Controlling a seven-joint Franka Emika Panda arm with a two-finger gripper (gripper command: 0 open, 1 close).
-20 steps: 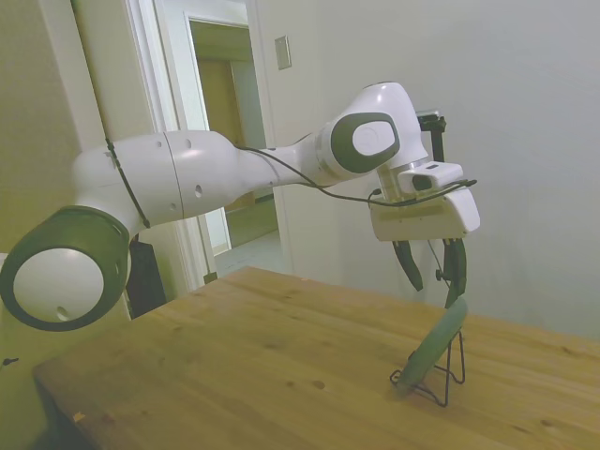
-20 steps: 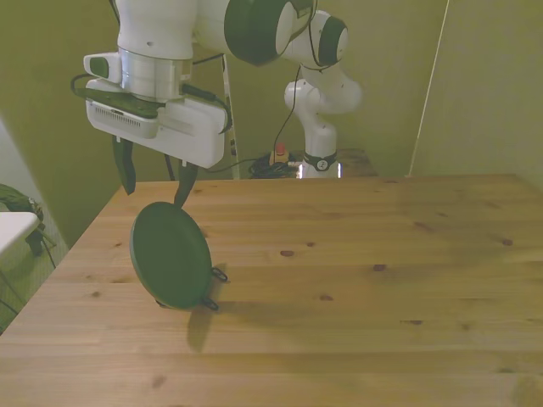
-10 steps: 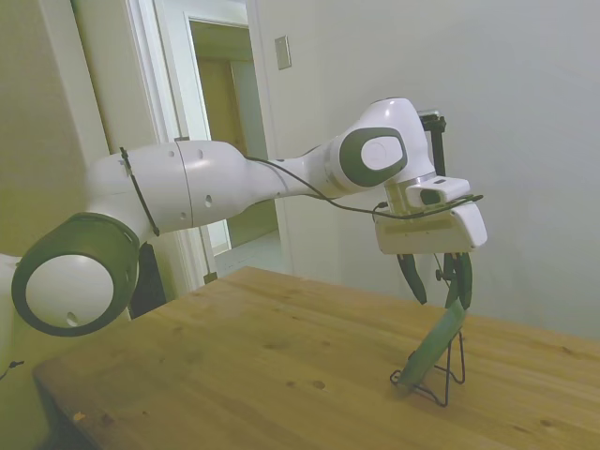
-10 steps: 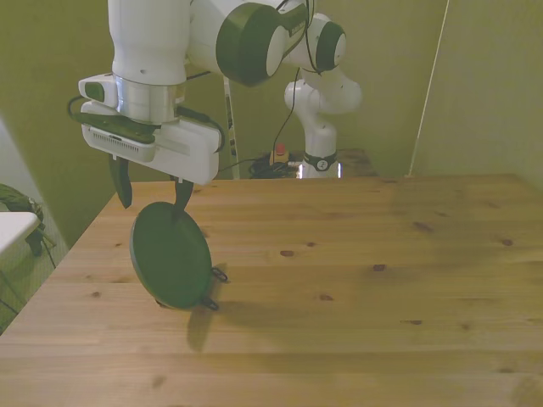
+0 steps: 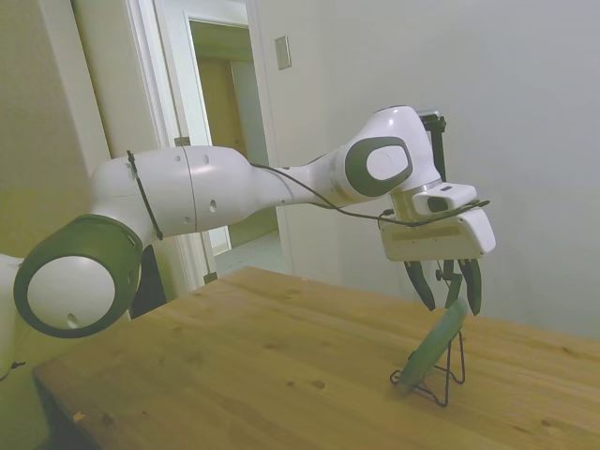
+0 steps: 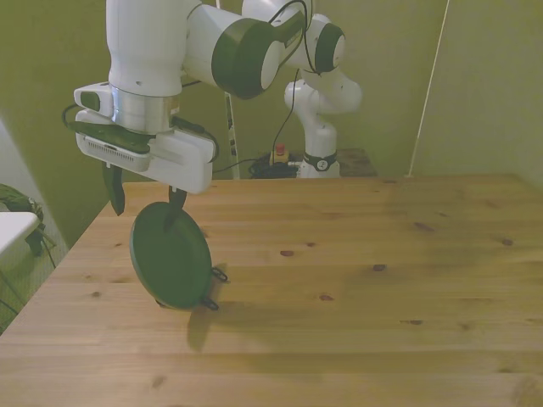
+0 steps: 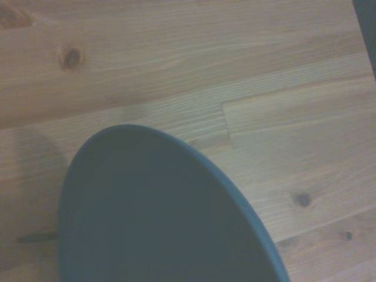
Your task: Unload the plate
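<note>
The gripper hangs with its two dark fingers spread apart around the top rim of the plate, one to each side. From the side view the far finger seems to lie close along the rim, though whether it actually touches is hard to say. The front view shows the gripper with one finger standing clear off the front view's left of the plate and the other overlapping its upper edge.

The plate stands tilted on edge in a thin black wire stand on the wooden table. Only the side view shows the stand's upright loop; in the front view the plate hides all but its small feet.

The wrist view catches just a blurred part of the plate, cut off by the frame.
</note>
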